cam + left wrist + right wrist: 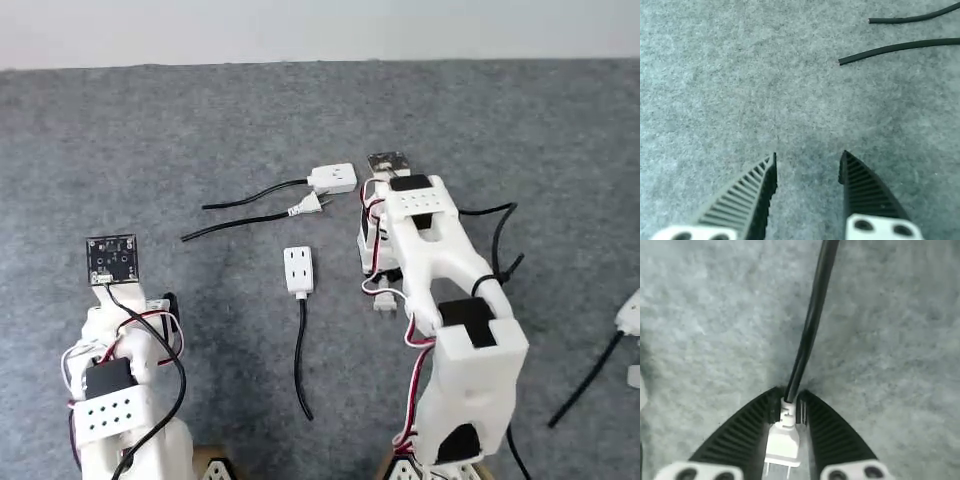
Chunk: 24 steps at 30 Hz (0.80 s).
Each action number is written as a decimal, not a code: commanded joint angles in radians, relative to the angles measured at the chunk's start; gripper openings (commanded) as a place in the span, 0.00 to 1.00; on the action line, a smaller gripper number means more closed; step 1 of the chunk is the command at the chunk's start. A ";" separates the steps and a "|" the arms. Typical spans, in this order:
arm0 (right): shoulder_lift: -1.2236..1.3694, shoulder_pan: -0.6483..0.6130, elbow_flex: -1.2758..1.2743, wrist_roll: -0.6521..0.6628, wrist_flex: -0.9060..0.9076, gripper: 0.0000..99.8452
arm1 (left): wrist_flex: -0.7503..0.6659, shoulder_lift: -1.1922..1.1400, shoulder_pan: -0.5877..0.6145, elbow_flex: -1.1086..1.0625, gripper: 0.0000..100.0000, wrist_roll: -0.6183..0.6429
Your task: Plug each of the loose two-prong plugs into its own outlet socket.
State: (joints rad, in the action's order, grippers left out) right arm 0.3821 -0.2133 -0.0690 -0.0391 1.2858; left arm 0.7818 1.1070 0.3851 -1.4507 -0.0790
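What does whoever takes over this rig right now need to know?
Left gripper: open, empty, over carpet.
Right gripper: shut on a white plug, black cord running off ahead.
Things: one outlet socket far mid-table, a second plug beside it, apparently not inserted; another socket nearer.
Done: no plug visibly seated.
Left: seat the held plug, then the loose one.

Bright, even light; soft faint shadows
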 commanded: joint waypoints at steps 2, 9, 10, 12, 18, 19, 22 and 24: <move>-0.166 -0.073 0.034 0.014 0.076 0.01 | 0.003 0.014 -0.008 0.008 0.20 -0.009; -0.315 -0.173 0.008 0.017 0.102 0.01 | 0.006 0.006 -0.008 0.016 0.19 -0.005; -0.343 -0.179 0.008 0.018 0.116 0.01 | 0.006 0.006 -0.008 0.016 0.19 -0.005; -0.403 -0.188 0.009 0.032 0.147 0.01 | 0.006 0.006 -0.008 0.018 0.19 -0.005; -0.542 -0.180 -0.005 0.068 0.197 0.01 | 0.037 0.005 -0.009 0.027 0.19 -0.005; -0.536 -0.180 -0.017 0.068 0.189 0.01 | 0.038 0.005 -0.009 0.027 0.19 -0.006; -0.469 -0.183 -0.044 0.061 0.156 0.01 | 0.040 0.005 -0.009 0.027 0.19 -0.006; -0.392 -0.185 -0.051 0.049 0.127 0.01 | 0.040 0.005 -0.006 0.027 0.19 -0.006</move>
State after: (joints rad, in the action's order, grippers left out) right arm -0.0629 -0.3928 -0.1243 0.0146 1.4500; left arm 0.8170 1.1070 0.3821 -1.4507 -0.0790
